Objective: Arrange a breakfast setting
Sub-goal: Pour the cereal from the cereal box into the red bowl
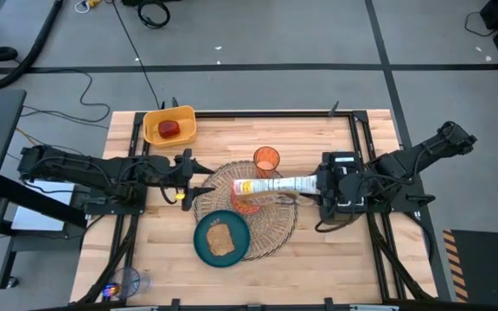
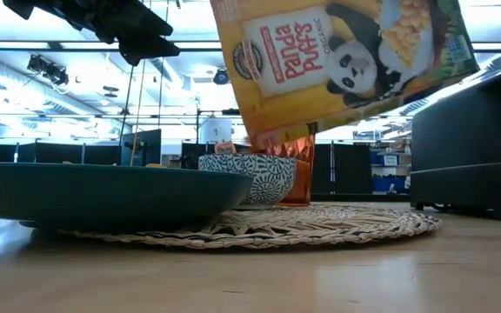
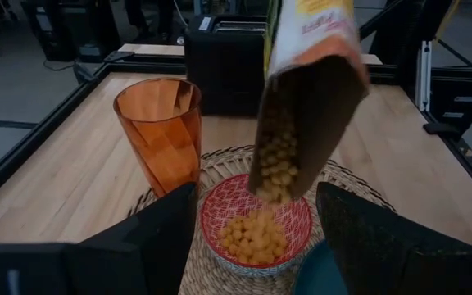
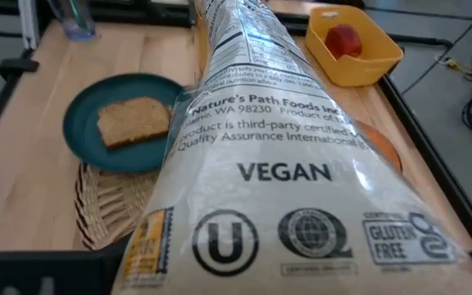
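The yellow plastic cereal bag (image 4: pixel 277 188) is clamped tilted by the right gripper (image 1: pixel 325 184) over the small red patterned bowl (image 3: pixel 256 233), puffs seen falling only in the left wrist view, where the left gripper (image 1: pixel 199 186) is spread open.

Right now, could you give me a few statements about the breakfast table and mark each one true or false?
1. The right gripper holds a cereal bag tilted over the red bowl. True.
2. Cereal is falling from the bag into the bowl. True.
3. The apple sits on the teal plate. False: it lies in the yellow bin; the plate holds toast.
4. The orange cup lies on its side. False: it stands upright beside the bowl.
5. The left gripper grips the cup. False: it is open, at the placemat's edge.
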